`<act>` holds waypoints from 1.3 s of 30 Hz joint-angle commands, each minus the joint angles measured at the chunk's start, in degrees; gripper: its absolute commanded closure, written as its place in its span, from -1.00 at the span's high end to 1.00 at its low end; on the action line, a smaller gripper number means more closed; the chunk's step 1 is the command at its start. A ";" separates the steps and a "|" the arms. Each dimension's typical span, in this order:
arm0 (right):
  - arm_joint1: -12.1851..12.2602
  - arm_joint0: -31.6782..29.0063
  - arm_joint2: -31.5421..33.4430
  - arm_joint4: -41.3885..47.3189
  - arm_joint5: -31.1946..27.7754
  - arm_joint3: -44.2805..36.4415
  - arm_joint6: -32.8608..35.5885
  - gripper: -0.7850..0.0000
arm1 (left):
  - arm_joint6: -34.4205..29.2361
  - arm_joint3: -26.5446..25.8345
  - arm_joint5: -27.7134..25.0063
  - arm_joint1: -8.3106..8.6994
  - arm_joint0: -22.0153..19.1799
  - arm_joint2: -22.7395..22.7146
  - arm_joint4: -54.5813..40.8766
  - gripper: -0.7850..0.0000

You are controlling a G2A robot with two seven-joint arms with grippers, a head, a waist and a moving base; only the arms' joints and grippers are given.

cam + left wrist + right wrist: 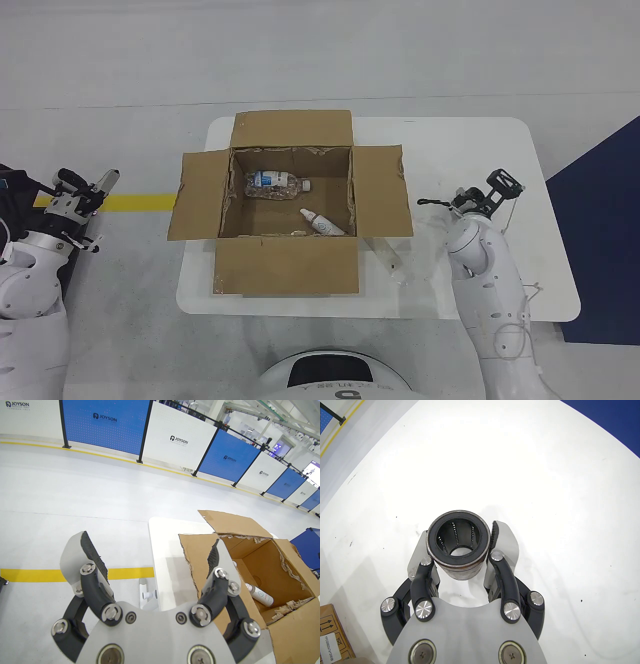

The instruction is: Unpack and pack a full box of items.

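Observation:
An open cardboard box (290, 262) stands mid-table with all its flaps folded out. Inside lie a clear bottle with a blue label (272, 182) and a white bottle (322, 222), the latter also seen as a white bottle (258, 595) on the box floor. My right gripper (460, 530) is over the bare table to the right of the box, opening around a dark metal cylindrical bearing (458, 542) that stands on end between its fingers. My left gripper (151, 540) hangs open with nothing in it, off the table's left edge over the floor, and faces the box (250, 555).
The white table (480, 150) has bare room right of the box around my right gripper (490, 195). A pale translucent item (390, 255) lies by the box's front right corner. A yellow floor line (140, 202) runs near my left gripper (85, 190).

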 commanded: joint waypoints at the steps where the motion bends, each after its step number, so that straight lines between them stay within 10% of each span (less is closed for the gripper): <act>1: -0.07 -0.40 -0.23 -0.22 0.40 -0.57 -0.24 1.00 | 0.00 0.00 0.00 0.00 0.00 0.00 0.00 1.00; 13: -0.71 -7.04 -2.59 1.01 -2.01 -14.29 -4.90 1.00 | 0.00 0.00 0.00 0.00 0.00 0.00 0.00 1.00; 20: -0.38 -12.16 -2.56 9.57 -23.71 -24.95 -7.74 1.00 | 0.00 0.00 0.00 0.00 0.00 0.00 0.00 1.00; 28: 0.71 -5.89 -6.66 16.49 -46.86 -23.29 7.99 1.00 | 0.00 0.00 0.00 0.00 0.00 0.00 0.00 1.00; 39: 0.71 -5.89 -6.66 16.49 -46.86 -23.29 7.99 1.00 | 0.00 0.00 0.00 0.00 0.00 0.00 0.00 1.00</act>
